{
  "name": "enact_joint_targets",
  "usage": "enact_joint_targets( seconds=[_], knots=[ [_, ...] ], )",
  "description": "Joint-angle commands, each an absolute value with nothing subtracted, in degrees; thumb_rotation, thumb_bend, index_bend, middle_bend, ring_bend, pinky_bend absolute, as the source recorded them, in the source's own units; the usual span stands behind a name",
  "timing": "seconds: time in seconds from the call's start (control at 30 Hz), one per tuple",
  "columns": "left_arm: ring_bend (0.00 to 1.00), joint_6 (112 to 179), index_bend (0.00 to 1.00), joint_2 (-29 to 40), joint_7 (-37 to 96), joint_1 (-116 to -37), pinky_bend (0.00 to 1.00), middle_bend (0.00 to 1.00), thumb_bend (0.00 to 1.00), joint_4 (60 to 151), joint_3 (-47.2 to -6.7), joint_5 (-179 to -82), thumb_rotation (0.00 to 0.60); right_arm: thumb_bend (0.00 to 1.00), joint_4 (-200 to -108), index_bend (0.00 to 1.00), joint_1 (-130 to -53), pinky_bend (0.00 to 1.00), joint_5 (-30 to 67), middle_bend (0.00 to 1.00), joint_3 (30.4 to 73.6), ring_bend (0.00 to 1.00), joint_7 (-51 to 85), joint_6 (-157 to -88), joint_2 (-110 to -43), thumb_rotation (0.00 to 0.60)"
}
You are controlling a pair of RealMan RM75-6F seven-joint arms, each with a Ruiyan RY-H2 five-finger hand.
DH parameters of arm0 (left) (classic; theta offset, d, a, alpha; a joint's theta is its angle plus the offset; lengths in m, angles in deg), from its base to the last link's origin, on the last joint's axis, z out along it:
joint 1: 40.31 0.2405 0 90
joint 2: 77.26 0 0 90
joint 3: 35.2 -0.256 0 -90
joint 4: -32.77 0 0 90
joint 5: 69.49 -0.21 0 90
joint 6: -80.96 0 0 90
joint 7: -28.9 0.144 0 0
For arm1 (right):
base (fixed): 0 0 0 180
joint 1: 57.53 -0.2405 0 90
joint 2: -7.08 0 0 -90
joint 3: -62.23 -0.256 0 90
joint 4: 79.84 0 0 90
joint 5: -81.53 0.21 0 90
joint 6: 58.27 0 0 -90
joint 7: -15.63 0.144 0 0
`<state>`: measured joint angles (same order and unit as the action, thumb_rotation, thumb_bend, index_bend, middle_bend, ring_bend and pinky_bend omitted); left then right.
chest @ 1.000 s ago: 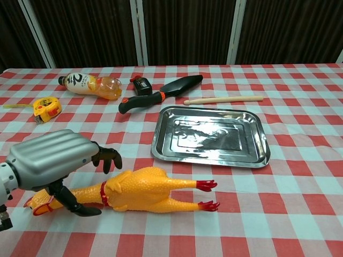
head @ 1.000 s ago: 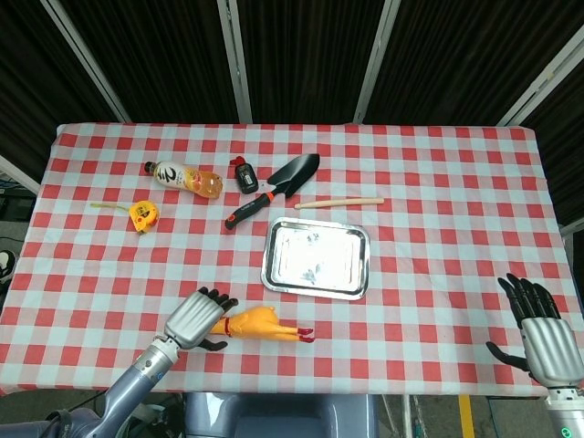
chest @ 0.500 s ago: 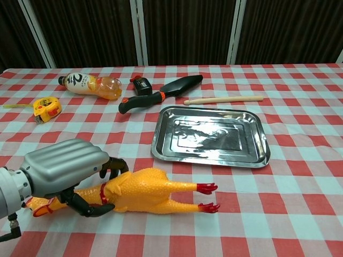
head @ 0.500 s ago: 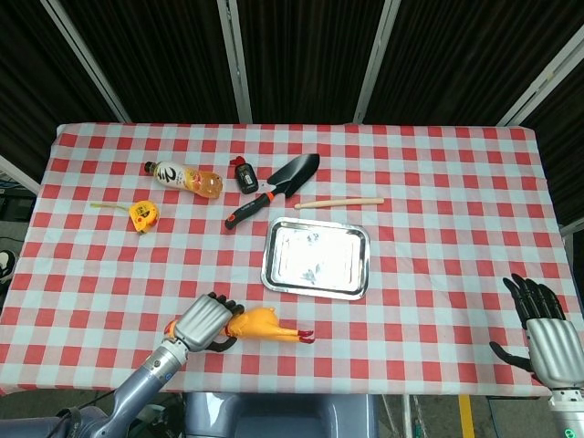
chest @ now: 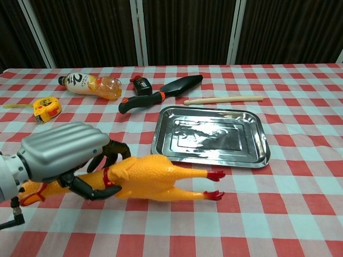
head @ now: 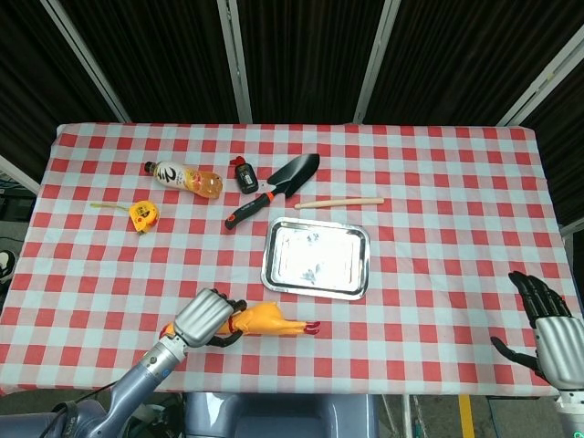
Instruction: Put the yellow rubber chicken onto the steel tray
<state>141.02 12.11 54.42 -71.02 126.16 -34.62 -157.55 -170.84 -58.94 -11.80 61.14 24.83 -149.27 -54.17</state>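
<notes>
Bottle, tape measure, trowel, wooden stick on checkered cloth

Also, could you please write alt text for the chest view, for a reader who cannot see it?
The left robot hand grips a yellow rubber chicken by its neck on a red-and-white checked tablecloth, its red feet pointing right. An empty steel tray lies just behind; further back are a bottle, tape measure, trowel and wooden stick.

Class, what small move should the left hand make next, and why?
Probably lift the chicken and carry it toward the tray: the left hand grips it near the neck, and it is still short of the tray.
</notes>
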Motion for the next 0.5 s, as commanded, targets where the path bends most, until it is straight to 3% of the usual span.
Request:
enact_joint_targets(
  seconds=[0.03,0.17,0.33,0.5],
  knots=[
    [0.60,144.2,0.60,8.0,51.2,-71.6,0.62,0.67,0.63,127.2,-34.0,-161.2,0.600,0.20,-172.2,0.08,-59.6,0.20,-13.2,0.13,61.1,0.12,27.4,-149.3,-52.1,0.600],
    [0.61,144.9,0.60,1.3,49.7,-73.0,0.62,0.68,0.63,129.7,-31.7,-162.0,0.600,0.20,-174.6,0.08,-61.9,0.23,-16.3,0.15,61.5,0.16,34.2,-147.8,-50.0,0.600],
    [0.61,138.2,0.61,-8.7,50.5,-76.8,0.62,0.68,0.64,135.9,-29.1,-158.3,0.600,0.20,-179.5,0.08,-65.2,0.24,-17.4,0.15,60.9,0.16,39.8,-145.0,-47.2,0.600],
    [0.61,135.0,0.61,-14.1,51.7,-79.9,0.62,0.69,0.64,139.0,-25.7,-155.0,0.600,0.20,-184.8,0.08,-69.4,0.24,-16.1,0.15,59.8,0.17,46.8,-139.9,-44.2,0.600]
  ],
)
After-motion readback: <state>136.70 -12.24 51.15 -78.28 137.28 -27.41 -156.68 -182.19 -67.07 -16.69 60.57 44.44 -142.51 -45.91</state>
